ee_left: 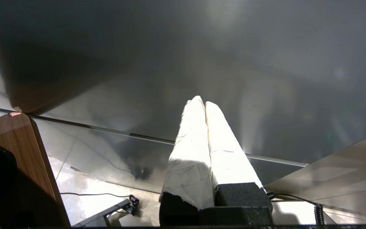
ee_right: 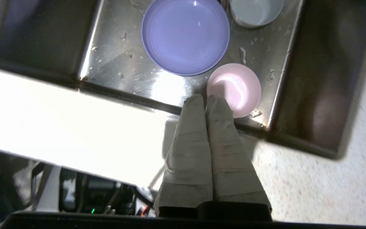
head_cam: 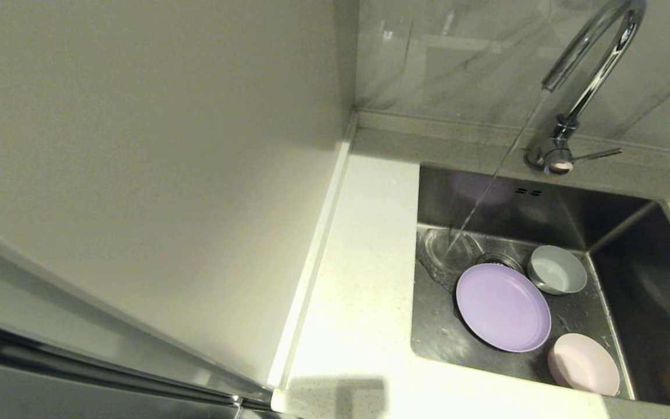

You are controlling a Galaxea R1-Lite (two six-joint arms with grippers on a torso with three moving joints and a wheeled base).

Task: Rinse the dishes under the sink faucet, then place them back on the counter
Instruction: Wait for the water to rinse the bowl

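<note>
The steel sink point(head_cam: 626, 279) holds all three dishes: a lavender plate point(head_cam: 502, 306) leaning in the middle, a pale grey bowl point(head_cam: 556, 269) behind it and a pale pink bowl point(head_cam: 583, 364) upside down at the front. Water streams from the chrome faucet point(head_cam: 594, 64) onto the sink floor beside the plate. In the right wrist view my right gripper point(ee_right: 205, 98) hovers shut and empty over the sink's front rim, close to the pink bowl point(ee_right: 235, 89), with the plate point(ee_right: 185, 36) and grey bowl beyond. My left gripper point(ee_left: 201, 102) is shut, parked low and facing a dark steel panel.
White speckled counter point(head_cam: 358, 291) runs left of and in front of the sink, bounded by a raised edge strip point(head_cam: 312, 262) and a tall pale panel point(head_cam: 137, 163). The faucet lever point(head_cam: 594, 154) sticks out rightward before the grey marbled wall point(head_cam: 457, 52).
</note>
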